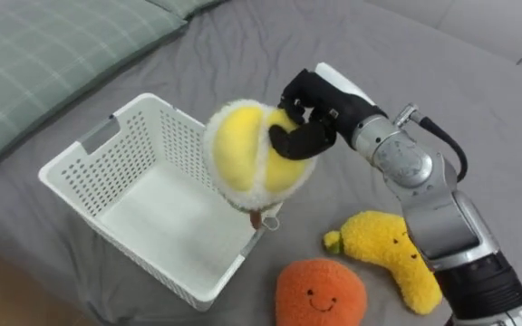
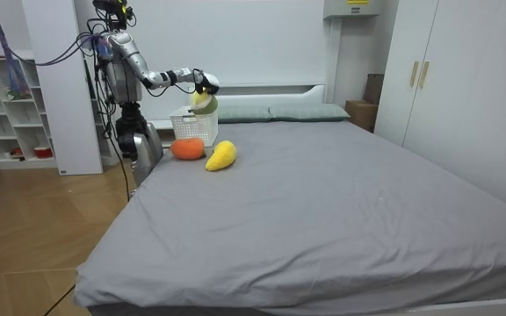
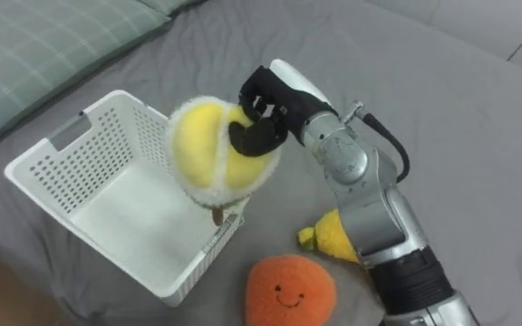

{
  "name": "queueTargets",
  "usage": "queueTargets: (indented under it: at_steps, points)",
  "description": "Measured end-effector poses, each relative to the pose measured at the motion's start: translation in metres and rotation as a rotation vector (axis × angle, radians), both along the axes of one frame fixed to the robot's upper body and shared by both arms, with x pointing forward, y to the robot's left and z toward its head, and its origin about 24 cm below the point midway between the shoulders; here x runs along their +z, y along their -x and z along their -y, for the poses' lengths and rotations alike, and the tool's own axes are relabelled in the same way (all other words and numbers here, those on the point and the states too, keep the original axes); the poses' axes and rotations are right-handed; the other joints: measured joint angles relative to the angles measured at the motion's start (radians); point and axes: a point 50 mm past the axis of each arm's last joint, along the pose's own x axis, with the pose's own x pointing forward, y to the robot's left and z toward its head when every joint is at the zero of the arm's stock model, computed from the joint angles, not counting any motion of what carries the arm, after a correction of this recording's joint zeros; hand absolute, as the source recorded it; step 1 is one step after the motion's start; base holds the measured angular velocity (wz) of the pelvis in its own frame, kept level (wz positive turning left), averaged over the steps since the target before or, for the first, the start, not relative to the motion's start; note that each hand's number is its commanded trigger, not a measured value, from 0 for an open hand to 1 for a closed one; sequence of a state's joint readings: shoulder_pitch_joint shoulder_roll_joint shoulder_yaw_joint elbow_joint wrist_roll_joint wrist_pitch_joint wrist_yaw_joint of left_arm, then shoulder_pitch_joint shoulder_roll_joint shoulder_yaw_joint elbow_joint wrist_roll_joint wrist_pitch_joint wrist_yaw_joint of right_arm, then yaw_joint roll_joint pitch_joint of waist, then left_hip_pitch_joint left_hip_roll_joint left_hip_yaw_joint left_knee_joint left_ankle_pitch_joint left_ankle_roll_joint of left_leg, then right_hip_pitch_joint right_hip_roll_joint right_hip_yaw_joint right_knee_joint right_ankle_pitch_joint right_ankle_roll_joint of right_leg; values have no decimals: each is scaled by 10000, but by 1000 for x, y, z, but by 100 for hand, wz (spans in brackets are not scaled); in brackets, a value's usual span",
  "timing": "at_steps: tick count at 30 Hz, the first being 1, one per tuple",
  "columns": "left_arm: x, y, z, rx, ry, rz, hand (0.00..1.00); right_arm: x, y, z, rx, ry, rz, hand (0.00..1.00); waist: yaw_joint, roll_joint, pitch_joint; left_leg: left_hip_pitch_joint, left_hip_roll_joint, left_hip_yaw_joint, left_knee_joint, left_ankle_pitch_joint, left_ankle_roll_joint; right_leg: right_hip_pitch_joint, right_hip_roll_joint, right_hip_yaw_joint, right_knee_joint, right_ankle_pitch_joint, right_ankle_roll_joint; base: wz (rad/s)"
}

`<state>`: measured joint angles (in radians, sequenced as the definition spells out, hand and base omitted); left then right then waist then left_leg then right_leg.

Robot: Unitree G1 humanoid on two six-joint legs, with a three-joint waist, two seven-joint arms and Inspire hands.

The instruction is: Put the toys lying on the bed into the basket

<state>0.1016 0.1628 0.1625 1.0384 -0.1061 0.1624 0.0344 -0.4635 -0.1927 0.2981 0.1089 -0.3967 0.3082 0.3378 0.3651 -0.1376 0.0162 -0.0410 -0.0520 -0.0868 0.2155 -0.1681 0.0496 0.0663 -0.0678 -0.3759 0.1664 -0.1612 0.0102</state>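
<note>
Our right hand [image 1: 308, 116] has its fingers curled round the yellow plush ball [image 1: 243, 149], holding it above the rim of the white basket [image 1: 166, 140]. We judge the next move to be shifting it over the middle and releasing it. The orange plush [image 1: 320, 292] and the banana plush [image 1: 390, 252] wait on the bed [image 1: 478, 54].

Grey bed [image 2: 323, 202], green checked pillows [image 2: 297, 111], white wardrobe [image 2: 464, 88], white shelving [image 2: 7, 105], wooden floor [image 2: 25, 228], white walls [image 2: 262, 44].
</note>
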Motion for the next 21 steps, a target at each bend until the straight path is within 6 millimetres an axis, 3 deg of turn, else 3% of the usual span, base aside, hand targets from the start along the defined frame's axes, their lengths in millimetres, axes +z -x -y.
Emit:
queueTargets:
  at_steps: [2, 3, 4, 8, 21]
  points:
    - [0, -1, 3, 11, 82, 5, 0, -3, -3, -5, 71, 113, -203, 60, 177, -10, 7, -61, -10, -31, 81, 5, 0, -14, -9, -84, 8, 0, 0, 10]
    - [-1, -1, 3, 10, 94, 1, 0, -4, -3, -5, 76, 149, -237, 13, 251, -12, 6, -69, -14, -48, 91, 6, 0, -10, -10, -101, 9, 0, 0, 8]
    - [-1, -1, 4, 11, 104, -5, 0, -5, -3, -7, 52, 162, -236, 2, 301, -21, 9, -91, -23, -100, 134, 5, 0, 3, -13, -145, 10, 0, 0, 11]
    - [-1, -1, 5, 97, 150, 1, 0, -11, -5, -8, -279, -91, -336, 0, 475, -29, 11, -174, -54, -203, 220, 8, -2, 0, -29, -260, 23, 0, 0, 9]
    - [-1, -3, 6, 163, 205, 96, 0, -9, -6, -7, -820, -561, 42, 0, 520, -24, 17, -228, -101, -328, 219, 36, -4, 10, -51, -409, 20, -1, 2, 3]
